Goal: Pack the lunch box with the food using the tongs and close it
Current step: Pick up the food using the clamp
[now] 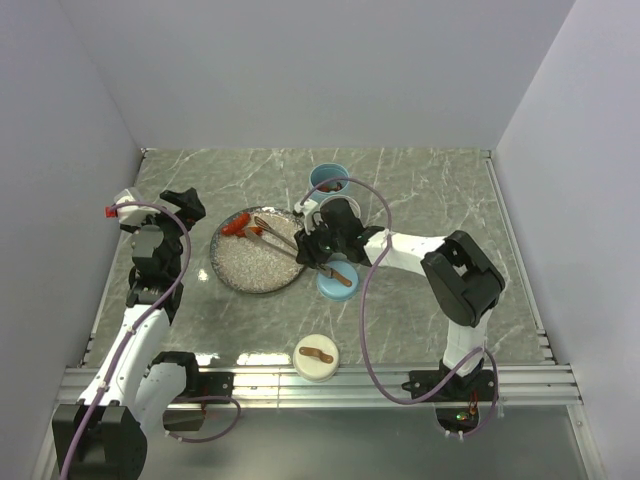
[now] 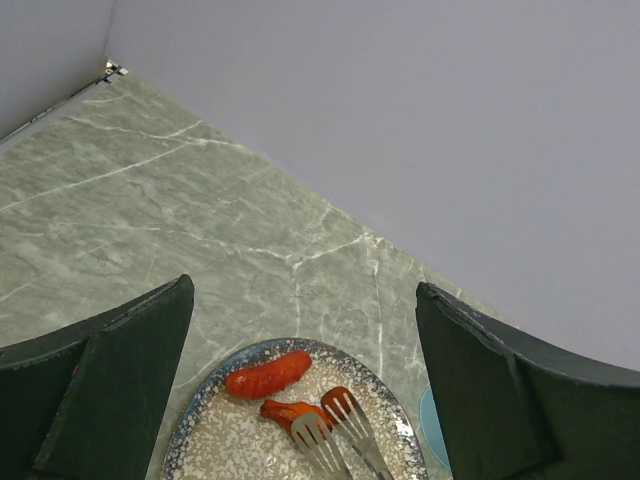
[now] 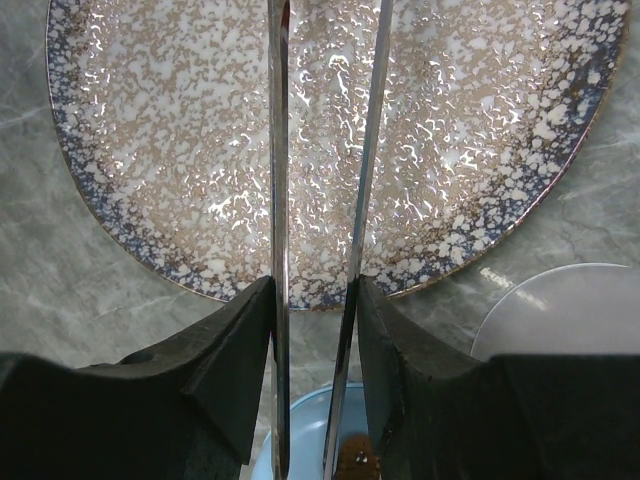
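My right gripper (image 1: 318, 248) (image 3: 315, 300) is shut on the tongs (image 1: 280, 235) (image 3: 278, 180), its fingers squeezing the two thin metal arms from outside. The tongs reach across the speckled plate (image 1: 250, 275) (image 3: 150, 150), and their slotted tips (image 2: 320, 430) lie against an orange-red piece of food (image 2: 285, 411). A red sausage (image 2: 268, 374) (image 1: 237, 225) lies just beyond, at the plate's far left. A blue round lunch box (image 1: 328, 178) stands behind the plate. My left gripper (image 1: 188, 208) (image 2: 302, 290) hovers left of the plate, open and holding nothing.
A blue lid with a brown strip handle (image 1: 337, 280) (image 3: 310, 420) lies under my right gripper. A white lid with a brown handle (image 1: 316, 357) sits near the front edge. A clear round container (image 1: 318, 208) (image 3: 570, 310) stands between the blue box and the blue lid. Grey walls enclose the marble table.
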You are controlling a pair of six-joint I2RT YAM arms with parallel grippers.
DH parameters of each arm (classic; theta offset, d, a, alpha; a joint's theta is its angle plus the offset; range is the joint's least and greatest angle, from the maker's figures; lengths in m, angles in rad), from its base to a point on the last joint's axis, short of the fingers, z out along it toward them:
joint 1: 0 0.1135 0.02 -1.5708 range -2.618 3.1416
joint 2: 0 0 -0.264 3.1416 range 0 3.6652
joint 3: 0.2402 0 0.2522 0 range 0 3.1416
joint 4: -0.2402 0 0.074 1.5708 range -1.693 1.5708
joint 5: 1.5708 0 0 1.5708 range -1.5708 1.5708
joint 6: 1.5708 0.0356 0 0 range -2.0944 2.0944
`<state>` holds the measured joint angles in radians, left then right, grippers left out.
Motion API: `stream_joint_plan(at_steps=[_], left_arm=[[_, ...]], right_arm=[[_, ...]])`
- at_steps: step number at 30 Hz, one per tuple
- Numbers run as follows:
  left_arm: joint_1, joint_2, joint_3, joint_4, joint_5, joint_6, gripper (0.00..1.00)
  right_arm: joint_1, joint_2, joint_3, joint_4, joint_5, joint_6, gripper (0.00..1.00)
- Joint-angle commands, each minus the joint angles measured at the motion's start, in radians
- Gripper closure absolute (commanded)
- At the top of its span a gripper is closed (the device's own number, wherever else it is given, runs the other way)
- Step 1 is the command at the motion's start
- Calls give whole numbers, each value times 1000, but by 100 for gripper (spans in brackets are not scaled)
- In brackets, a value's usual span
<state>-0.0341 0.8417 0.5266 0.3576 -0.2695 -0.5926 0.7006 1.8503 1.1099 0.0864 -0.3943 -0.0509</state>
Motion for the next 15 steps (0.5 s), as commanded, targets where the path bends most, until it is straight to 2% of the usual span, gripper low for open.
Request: stream_joint_plan(at_steps=[1,15], left_arm=[[3,-3,-5,40,-2,-12,1],[3,0,6,21,-8,0,1]], right_arm=[[-9,-5,53,0,-6,-15,55],[-9,-11,137,-122,89,-9,53]])
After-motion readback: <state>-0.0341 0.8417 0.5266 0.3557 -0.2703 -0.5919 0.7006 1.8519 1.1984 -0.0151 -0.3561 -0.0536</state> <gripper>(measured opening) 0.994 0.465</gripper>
